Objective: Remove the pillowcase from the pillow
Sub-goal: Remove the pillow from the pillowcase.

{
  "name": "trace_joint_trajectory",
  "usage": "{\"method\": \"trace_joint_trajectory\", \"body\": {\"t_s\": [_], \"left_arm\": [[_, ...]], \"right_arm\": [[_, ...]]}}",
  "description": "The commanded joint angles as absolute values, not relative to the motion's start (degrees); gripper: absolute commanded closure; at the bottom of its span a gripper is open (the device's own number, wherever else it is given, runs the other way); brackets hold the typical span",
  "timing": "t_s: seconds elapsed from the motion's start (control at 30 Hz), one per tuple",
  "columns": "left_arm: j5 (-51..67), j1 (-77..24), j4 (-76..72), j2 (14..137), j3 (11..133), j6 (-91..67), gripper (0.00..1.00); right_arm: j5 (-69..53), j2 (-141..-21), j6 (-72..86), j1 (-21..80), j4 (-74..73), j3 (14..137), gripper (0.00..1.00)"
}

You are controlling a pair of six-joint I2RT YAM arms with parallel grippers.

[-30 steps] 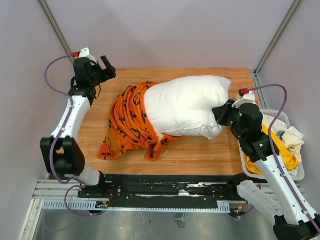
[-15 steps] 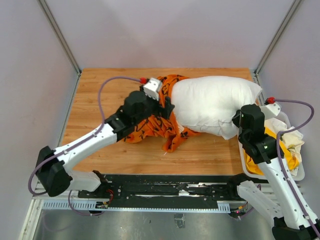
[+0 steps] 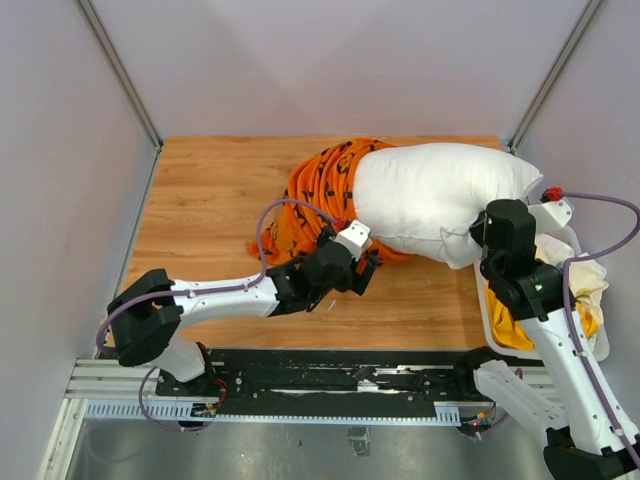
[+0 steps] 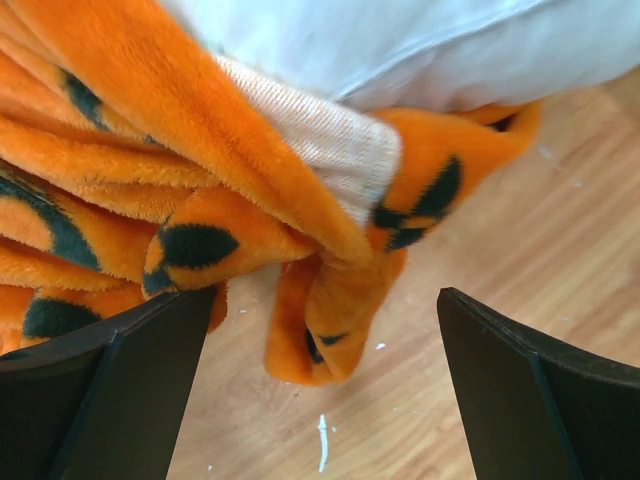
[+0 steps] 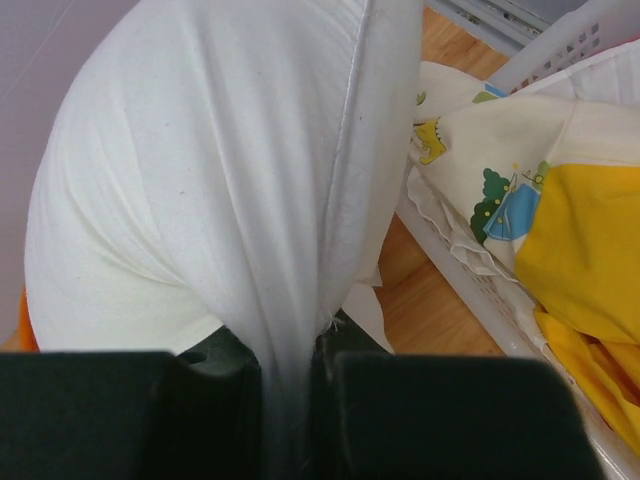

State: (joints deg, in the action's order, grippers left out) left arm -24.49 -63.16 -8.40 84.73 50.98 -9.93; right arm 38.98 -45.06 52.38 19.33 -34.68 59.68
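The white pillow lies across the back right of the table, its left end still inside the bunched orange pillowcase. My right gripper is shut on the pillow's right end, and white fabric is pinched between its jaws. My left gripper is low at the pillowcase's front edge, open wide. In the left wrist view an orange fold hangs between the two spread fingers, above the wood, touching neither of them.
A white basket with yellow and printed cloth stands at the right table edge, just beside my right arm. Small white crumbs lie on the wooden table. Grey walls close in the back and sides.
My left arm swung from the far left corner over the pillowcase and down to its front edge. The pillow shifted right with my right gripper, and the pillowcase bunched up.
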Motion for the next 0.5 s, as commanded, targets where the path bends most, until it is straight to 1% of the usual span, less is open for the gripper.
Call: {"method": "trace_joint_trajectory", "body": {"t_s": [0.0, 0.07, 0.1, 0.13, 0.2, 0.33, 0.37, 0.4, 0.47], "left_arm": [[-32.1, -61.5, -11.0, 89.2, 52.8, -11.2, 0.01], [-28.0, -58.6, -12.3, 90.8, 52.2, -12.8, 0.02], [-25.1, -56.7, -13.1, 91.2, 51.7, -13.9, 0.05], [-22.4, -54.5, -13.6, 91.5, 51.2, -15.1, 0.1], [-17.3, -50.1, -14.5, 91.4, 50.1, -17.0, 0.29], [-12.1, -41.2, -16.1, 88.6, 46.6, -19.0, 0.79], [-11.6, -39.1, -15.8, 87.7, 45.9, -19.5, 0.94], [-11.3, -36.8, -15.6, 86.7, 45.1, -19.8, 0.99], [-10.6, -32.2, -15.8, 84.7, 43.4, -20.9, 1.0]], "right_arm": [[41.8, -43.8, 51.6, 17.6, -28.4, 64.6, 0.99], [41.3, -43.0, 50.3, 17.6, -27.8, 65.5, 0.99], [40.8, -42.6, 49.4, 17.6, -27.2, 65.7, 0.99], [39.9, -42.2, 47.9, 17.6, -26.5, 66.0, 0.99], [38.4, -41.9, 45.8, 17.6, -25.8, 67.2, 0.99], [33.4, -43.2, 40.9, 17.6, -25.8, 69.9, 0.99], [31.9, -43.7, 40.0, 17.6, -25.8, 70.4, 0.99], [30.4, -44.3, 39.0, 17.6, -25.8, 71.1, 0.99], [26.7, -45.4, 37.8, 17.6, -26.1, 72.3, 0.99]]}}
